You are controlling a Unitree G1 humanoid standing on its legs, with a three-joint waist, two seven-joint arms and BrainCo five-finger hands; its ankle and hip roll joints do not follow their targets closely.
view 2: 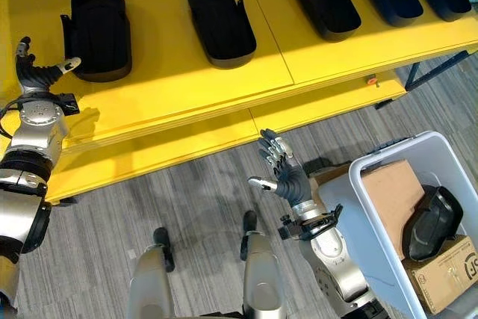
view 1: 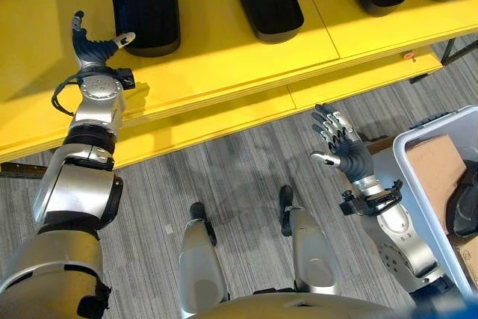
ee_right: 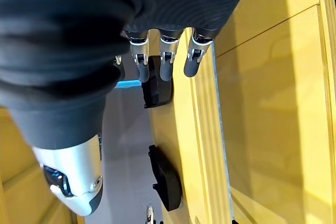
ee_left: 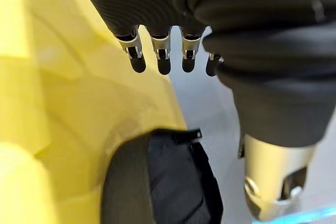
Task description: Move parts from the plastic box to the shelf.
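Plastic box cut off at frame edge, its black part on top of the cardboard.

Black parts line the yellow shelf.

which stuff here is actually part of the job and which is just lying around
Part of the job:
- black parts on the yellow shelf, e.g. the leftmost part
- black part in the plastic box
- left robot hand, open by the leftmost part
- right robot hand, open, empty

Just lying about:
- cardboard boxes in the plastic box
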